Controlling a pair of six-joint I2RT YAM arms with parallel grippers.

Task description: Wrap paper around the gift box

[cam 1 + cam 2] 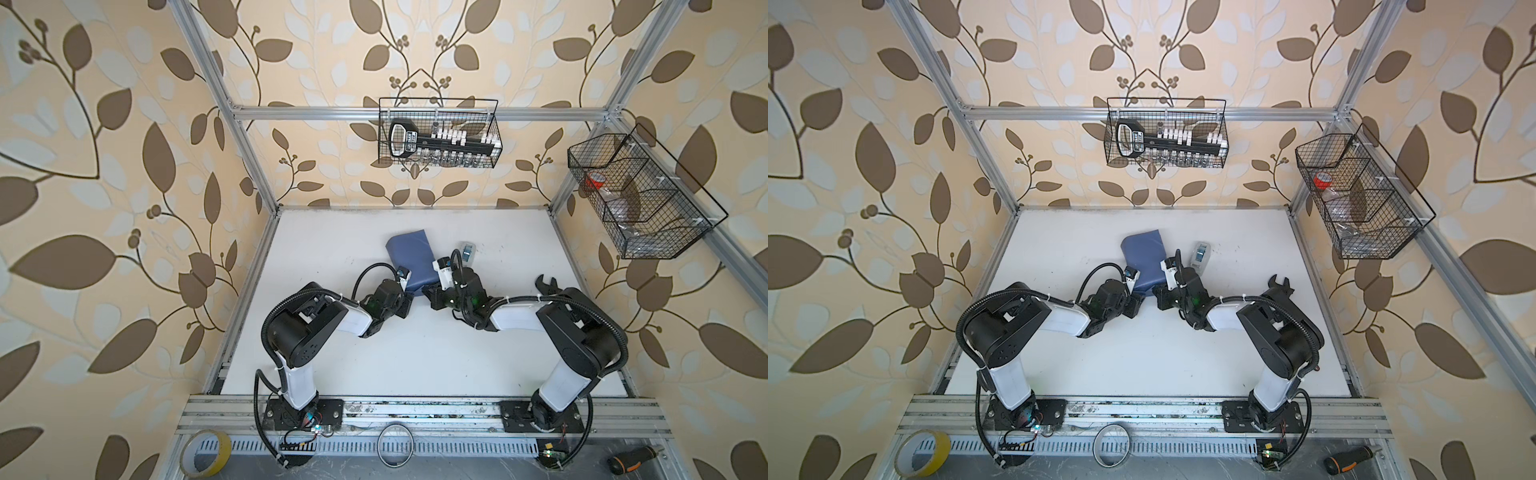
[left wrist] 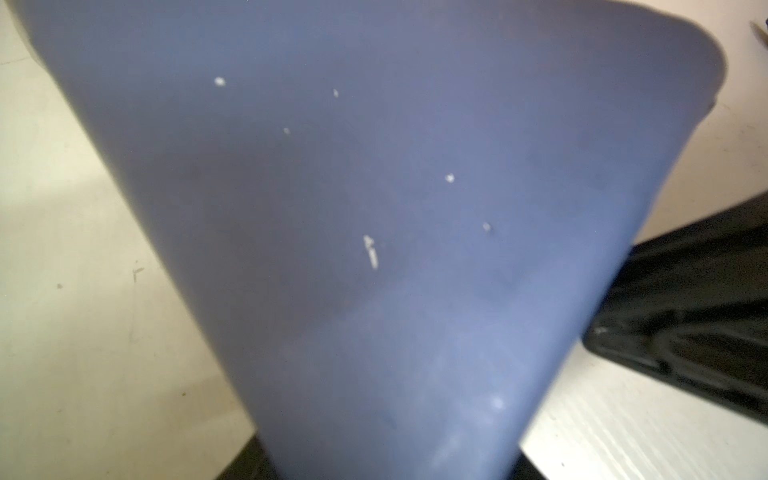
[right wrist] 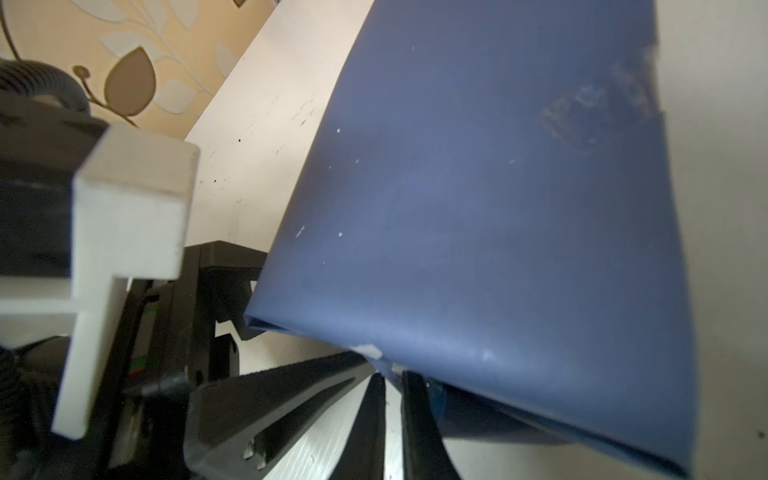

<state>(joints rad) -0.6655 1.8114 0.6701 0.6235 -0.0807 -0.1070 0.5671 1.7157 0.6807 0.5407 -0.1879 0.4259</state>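
The paper [image 1: 411, 257] is lying near the middle of the white counter [image 1: 415, 357], a bit toward the back wall. It is folded over, and its dark blue side is facing up in both top views [image 1: 1144, 253]. Little white specks are dotting that blue side. Both arms are reaching in to the paper's near edge, one from each side.

The right pincer [image 1: 429, 294] is sitting at the right end of that near edge. In the right wrist view, the right pincer [image 3: 392, 374] is holding its two black fingers [image 3: 417, 415] close together. They are pinching the edge of the paper [image 3: 478, 208] between their tips. A small white scrap [image 3: 368, 351] is sticking to the paper right by the tips.

The left pincer [image 1: 409, 297] is sitting at the left end of the near edge, just beside the right one. In the left wrist view the paper [image 2: 374, 208] is filling almost the whole picture and hiding the pincer. I cannot tell if this pincer is squeezing the paper or only sitting around it.

A small grey tape dispenser [image 1: 468, 250] is standing on the counter near the paper's right side, not touching it.
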